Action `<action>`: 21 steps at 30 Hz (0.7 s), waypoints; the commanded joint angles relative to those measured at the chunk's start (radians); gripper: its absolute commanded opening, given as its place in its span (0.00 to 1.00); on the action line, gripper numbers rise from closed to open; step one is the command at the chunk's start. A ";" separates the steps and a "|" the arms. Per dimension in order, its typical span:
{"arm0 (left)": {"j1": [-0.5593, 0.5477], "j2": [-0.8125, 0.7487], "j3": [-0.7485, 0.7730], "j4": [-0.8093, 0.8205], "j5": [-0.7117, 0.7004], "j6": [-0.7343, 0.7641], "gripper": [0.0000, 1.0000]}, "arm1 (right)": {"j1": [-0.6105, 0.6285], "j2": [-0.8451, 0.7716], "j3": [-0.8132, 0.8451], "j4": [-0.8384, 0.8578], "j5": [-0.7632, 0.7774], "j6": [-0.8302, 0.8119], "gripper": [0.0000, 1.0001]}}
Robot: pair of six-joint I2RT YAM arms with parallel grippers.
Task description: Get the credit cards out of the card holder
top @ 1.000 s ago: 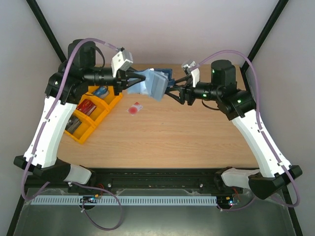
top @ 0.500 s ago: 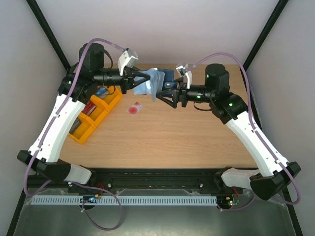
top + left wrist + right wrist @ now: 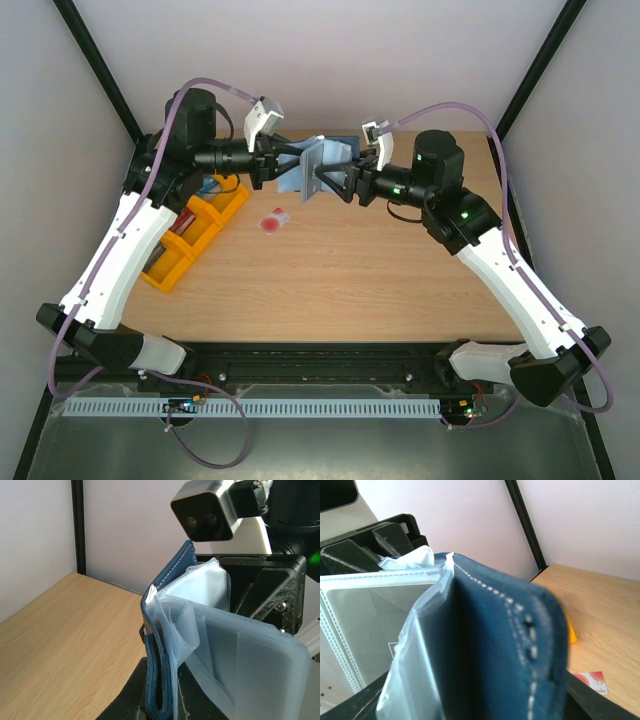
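1. Left gripper (image 3: pixel 292 160) is clamped shut on the navy edge of the card holder (image 3: pixel 318 165). It holds the holder up in the air over the far side of the table (image 3: pixel 380 270), with the clear sleeves fanned open.
2. Right gripper (image 3: pixel 335 182) sits right at the holder, fingers either side of the navy cover. We can't tell if it's pinching or just straddling.
3. White card (image 3: pixel 273 221) lies flat on the table below the holder, near the orange tray (image 3: pixel 190 245). What looks like the grey card (image 3: pixel 370 615) sits in a clear sleeve.
4. Risk: the right jaws close on cover or sleeve plastic instead of the card edge. A pull would then drag the whole holder, not the card.
5. Risk: two arms tugging one soft item. We judge the left grip could slip, and the holder would drop onto the table or the white card.
6. Risk: the sleeves are floppy and slick. If a sleeve mouth tips down, the card could slide out unheld.
7. Risk: the grippers are very close together, so a small misalignment means finger-to-finger contact.
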 commanded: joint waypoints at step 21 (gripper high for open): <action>0.097 -0.077 -0.139 0.072 0.129 -0.037 0.63 | 0.003 -0.012 0.070 -0.110 0.104 -0.086 0.02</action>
